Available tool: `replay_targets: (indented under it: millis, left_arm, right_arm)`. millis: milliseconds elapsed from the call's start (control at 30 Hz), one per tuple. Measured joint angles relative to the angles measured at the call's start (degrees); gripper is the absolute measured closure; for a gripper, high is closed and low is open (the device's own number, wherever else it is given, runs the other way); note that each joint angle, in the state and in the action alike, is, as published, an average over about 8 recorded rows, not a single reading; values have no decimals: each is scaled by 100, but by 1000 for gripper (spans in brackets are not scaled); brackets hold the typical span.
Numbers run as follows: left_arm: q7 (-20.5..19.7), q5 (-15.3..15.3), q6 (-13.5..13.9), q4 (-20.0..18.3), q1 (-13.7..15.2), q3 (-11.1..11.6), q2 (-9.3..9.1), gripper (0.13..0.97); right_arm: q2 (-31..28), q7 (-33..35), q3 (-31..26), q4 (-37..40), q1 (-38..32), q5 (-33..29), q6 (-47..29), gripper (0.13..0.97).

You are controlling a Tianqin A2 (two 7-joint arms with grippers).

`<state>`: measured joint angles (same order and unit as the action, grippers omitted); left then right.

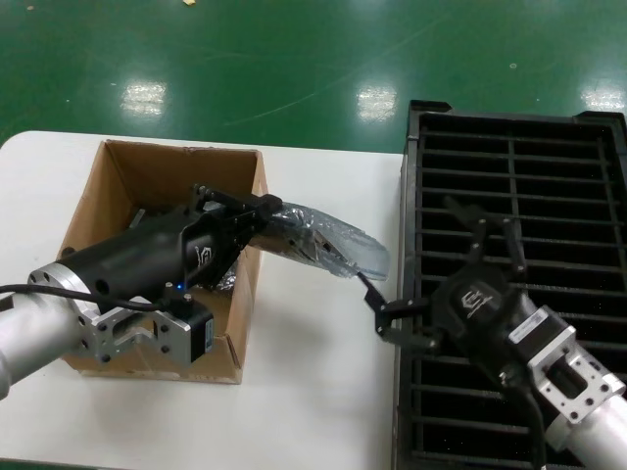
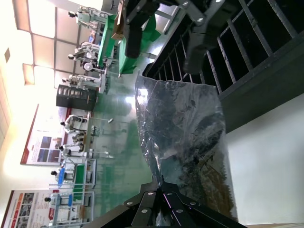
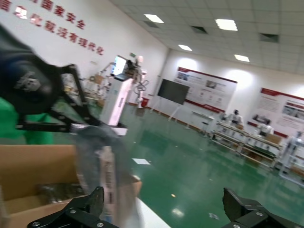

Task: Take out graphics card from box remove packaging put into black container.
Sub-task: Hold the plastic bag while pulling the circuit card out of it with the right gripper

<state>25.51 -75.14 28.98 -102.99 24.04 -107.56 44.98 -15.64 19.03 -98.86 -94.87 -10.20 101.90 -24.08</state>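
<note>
My left gripper (image 1: 263, 212) reaches over the brown box (image 1: 98, 196) and is shut on one end of the crinkly silver packaging (image 1: 328, 243). It holds the bag in the air, over the box's right wall and the white table. The left wrist view shows the jaws (image 2: 168, 186) pinching the bag (image 2: 183, 128). The graphics card is not visible by itself; the bag looks dark inside. My right gripper (image 1: 413, 250) is open at the left edge of the black container (image 1: 549, 196), one finger close to the bag's free end. The right wrist view shows its gripper (image 3: 166, 209) open beside the blurred bag (image 3: 97, 164).
Crinkly silver bags (image 1: 227, 282) lie inside the box. The white table (image 1: 323, 372) runs between the box and the container. Green floor lies beyond the table's far edge. The container (image 2: 251, 52) and my right gripper (image 2: 161, 19) also show in the left wrist view.
</note>
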Motion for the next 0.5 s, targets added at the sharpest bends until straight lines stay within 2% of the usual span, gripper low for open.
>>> replay_targets:
  millis: [67, 367, 500]
  left_arm:
    - [0, 0, 0, 0, 0, 0, 0, 957]
    - [0, 0, 0, 0, 0, 0, 0, 957]
    - [0, 0, 0, 0, 0, 0, 0, 957]
  right_arm:
    - [-23, 42, -55, -25, 15, -5, -47, 201]
    - [-192, 111, -98, -143, 135, -7, -103, 332]
    - [-291, 128, -113, -212, 233, -47, -88, 430]
